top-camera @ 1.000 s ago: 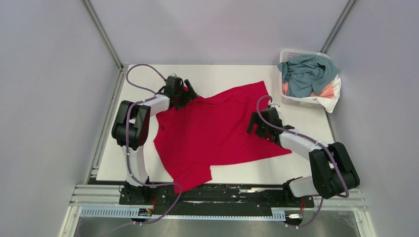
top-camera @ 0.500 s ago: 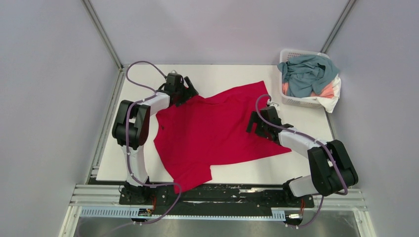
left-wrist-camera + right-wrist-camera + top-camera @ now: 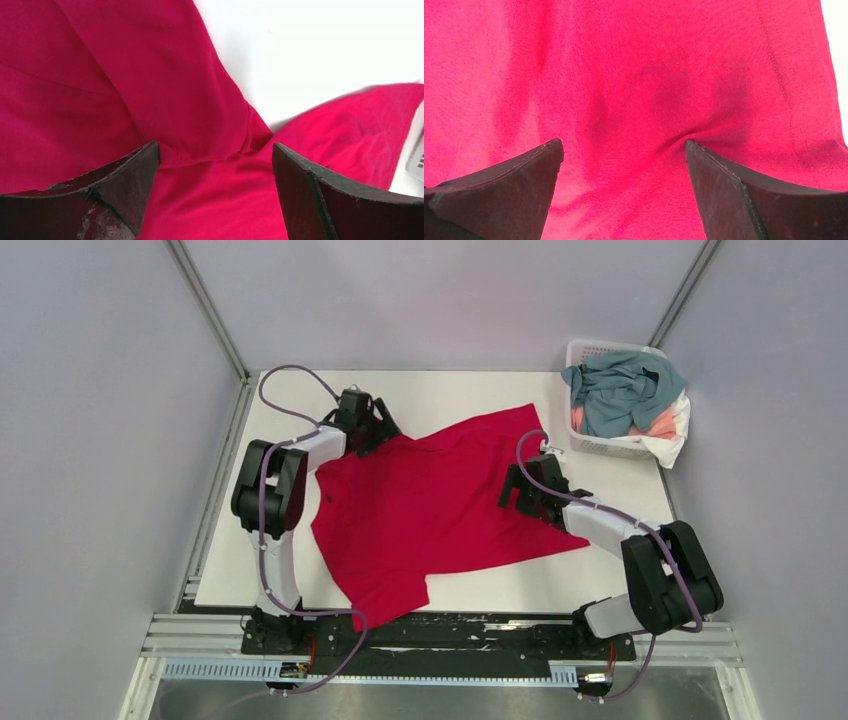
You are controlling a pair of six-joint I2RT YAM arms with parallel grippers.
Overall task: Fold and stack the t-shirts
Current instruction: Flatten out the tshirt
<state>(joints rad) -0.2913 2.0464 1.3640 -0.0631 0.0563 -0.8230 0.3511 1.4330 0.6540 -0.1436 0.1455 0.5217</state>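
Red shirt (image 3: pixel 430 505) spread on bench (image 3: pixel 450 390); left end effector (image 3: pixel 215 160) wide over its far-left edge; right end effector (image 3: pixel 624 150) wide over its right side; basket (image 3: pixel 598 444) holds other shirts (image 3: pixel 620 390).

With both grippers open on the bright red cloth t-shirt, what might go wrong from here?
The left gripper straddles a seam where the red t-shirt bunches; closing may pinch extra layers. The right gripper sits on flat cloth, puckered by one finger; closing may catch nothing or drag the shirt askew.

Left arm (image 3: pixel 268 490), right arm (image 3: pixel 612 527): white links, black joints, lilac cables (image 3: pixel 290 368). Left hand (image 3: pixel 215 146): dark wedge fingers (image 3: pixel 115 192), scuffed paint.
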